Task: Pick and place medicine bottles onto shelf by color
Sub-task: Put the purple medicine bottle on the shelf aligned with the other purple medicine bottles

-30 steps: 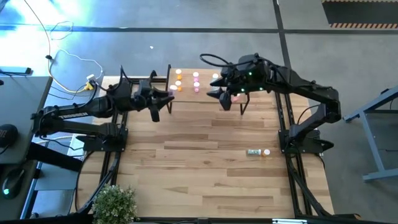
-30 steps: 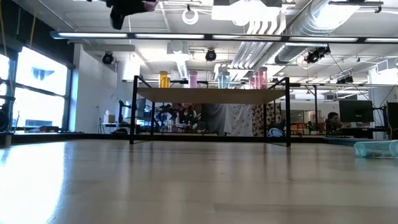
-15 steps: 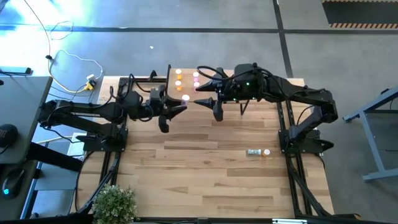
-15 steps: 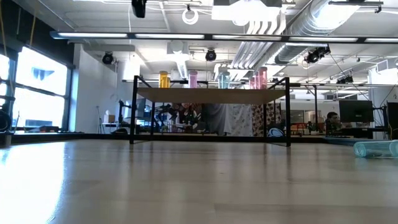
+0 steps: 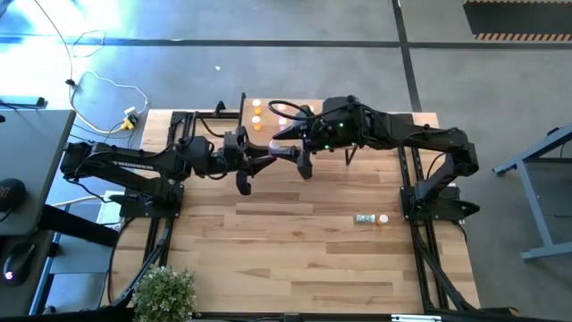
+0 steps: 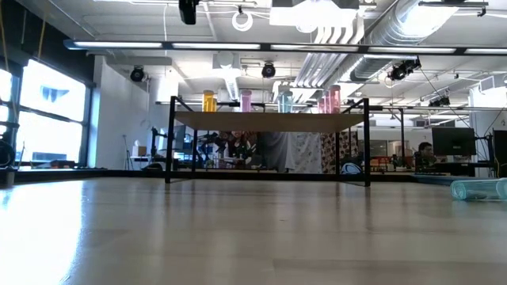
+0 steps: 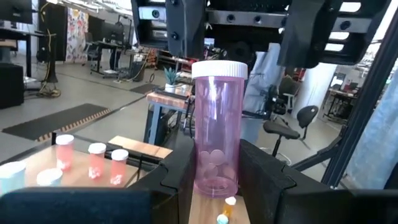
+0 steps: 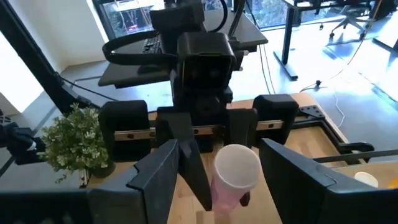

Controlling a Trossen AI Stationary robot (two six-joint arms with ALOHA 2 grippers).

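Observation:
A clear pink medicine bottle (image 7: pixel 216 124) with a white cap hangs in the air in front of the shelf (image 5: pixel 246 107), and my left gripper (image 5: pixel 270 156) is shut on it. My right gripper (image 5: pixel 293 154) faces it, open. Its fingers stand on either side of the bottle's capped end (image 8: pixel 236 165) without touching. The shelf (image 6: pixel 269 121) stands on black legs at the table's far edge. On it stand orange (image 6: pixel 208 100), pink (image 6: pixel 246 100) and teal (image 6: pixel 283 101) bottles. A teal bottle (image 5: pixel 364 218) lies on its side and an orange one (image 5: pixel 383 218) stands upright on the table at the right. My left gripper pinches the lower part of the pink bottle's body (image 7: pixel 199 171) between its two fingers (image 7: pixel 177 177), one on each side. The fingers come roughly level from the table's left. The bottle is lifted clear, and its capped end points up above the fingers.
A potted plant (image 5: pixel 165 291) stands at the table's near left corner. Black arm frames run along the left (image 5: pixel 156 224) and right (image 5: pixel 420 224) sides. The wide wooden middle of the table (image 5: pixel 286 241) lies bare.
Both grippers have come together above the table in front of the shelf. My left gripper has carried the pink bottle toward the table's right. My right gripper has gone toward the table's left until its open fingers flank the bottle's cap.

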